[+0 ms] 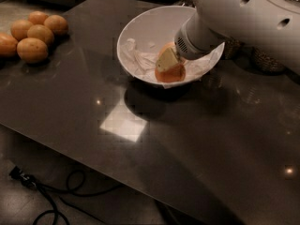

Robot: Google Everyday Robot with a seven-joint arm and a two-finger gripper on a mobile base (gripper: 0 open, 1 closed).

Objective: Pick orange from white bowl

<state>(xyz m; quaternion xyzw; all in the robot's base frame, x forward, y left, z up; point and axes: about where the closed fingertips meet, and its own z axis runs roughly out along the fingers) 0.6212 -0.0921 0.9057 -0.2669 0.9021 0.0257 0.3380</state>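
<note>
The white bowl [140,36] stands on the dark table, back centre, with crumpled white paper inside. The orange [172,75] lies in the bowl against its near wall. My gripper [167,63] reaches down into the bowl from the upper right and is still open above the orange, covering its upper part. The thick white arm [243,18] hides the bowl's right side.
A pile of several orange-brown round fruits [33,35] lies at the table's far left. Jars [265,60] stand behind the arm at the right. The table's front edge [117,170] runs diagonally; a black cable [51,196] lies on the floor below.
</note>
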